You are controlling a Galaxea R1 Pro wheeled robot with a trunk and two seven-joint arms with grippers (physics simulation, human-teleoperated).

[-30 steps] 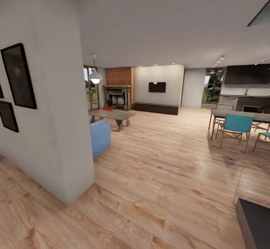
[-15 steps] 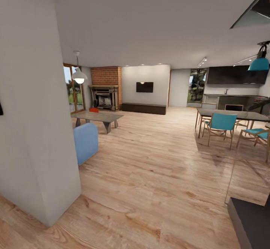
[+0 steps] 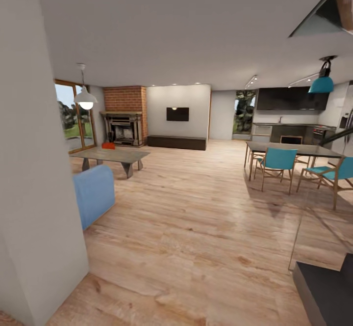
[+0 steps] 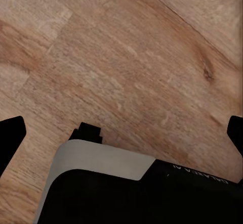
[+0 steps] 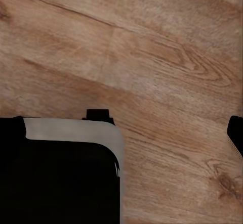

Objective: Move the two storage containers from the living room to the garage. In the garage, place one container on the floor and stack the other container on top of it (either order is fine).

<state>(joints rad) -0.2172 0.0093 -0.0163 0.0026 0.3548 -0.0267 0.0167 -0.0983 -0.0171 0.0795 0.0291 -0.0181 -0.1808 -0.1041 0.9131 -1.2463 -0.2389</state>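
Far across the living room, one orange-red storage container [image 3: 108, 145] shows as a small block at the far end of the grey low table [image 3: 117, 155], in front of the brick fireplace [image 3: 124, 120]. I cannot make out a second container. In the left wrist view my left gripper [image 4: 123, 133] hangs open over the wood-plank floor [image 4: 131, 57], its dark fingertips [image 4: 11, 133] far apart with nothing between them. My right gripper [image 5: 123, 130] is likewise open above the planks, holding nothing, one fingertip [image 5: 236, 133] at the picture's edge.
A pale wall corner [image 3: 34, 193] stands close on my left, with a blue seat [image 3: 93, 193] just behind it. A dining table [image 3: 289, 148] with teal chairs [image 3: 277, 161] is on the right. A dark low block [image 3: 326, 291] sits at the near right. Wood-framed glass doors [image 3: 73, 120] are at the far left.
The camera has moved forward and turned: the wall with its framed pictures slid off to the left, and more of the dining area and a teal lamp came into view.
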